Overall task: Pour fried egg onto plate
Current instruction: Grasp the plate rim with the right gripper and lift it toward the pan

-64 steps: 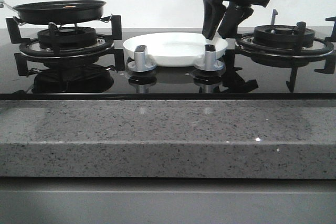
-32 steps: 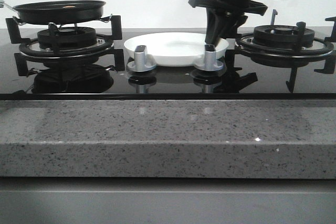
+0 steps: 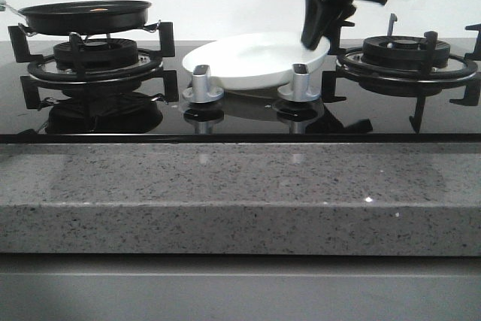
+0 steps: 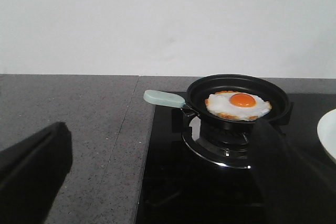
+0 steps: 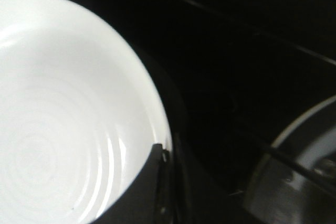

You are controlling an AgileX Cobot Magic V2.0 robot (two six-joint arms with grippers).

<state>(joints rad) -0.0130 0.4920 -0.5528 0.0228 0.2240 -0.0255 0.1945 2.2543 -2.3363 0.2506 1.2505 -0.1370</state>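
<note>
In the front view, the right gripper (image 3: 314, 37) is seen clamped on the right rim of the plate (image 3: 240, 62), which is tilted, its gripped side raised above the black cooktop (image 3: 240, 118) and its far side lower. The fried egg (image 3: 98, 10) is barely glimpsed well off to the gripper's left, inside the black pan (image 3: 84, 14) resting on the left burner (image 3: 94, 54). In the left wrist view, the left gripper (image 4: 157, 182) is held with its dark fingers (image 4: 34, 166) wide apart and empty; the fried egg (image 4: 238, 105) lies flat in the pan (image 4: 239, 100) ahead of it, the pale handle (image 4: 164, 98) pointing sideways. In the right wrist view, one finger (image 5: 142, 192) is pressed against the plate's (image 5: 58, 119) rim from inside.
</note>
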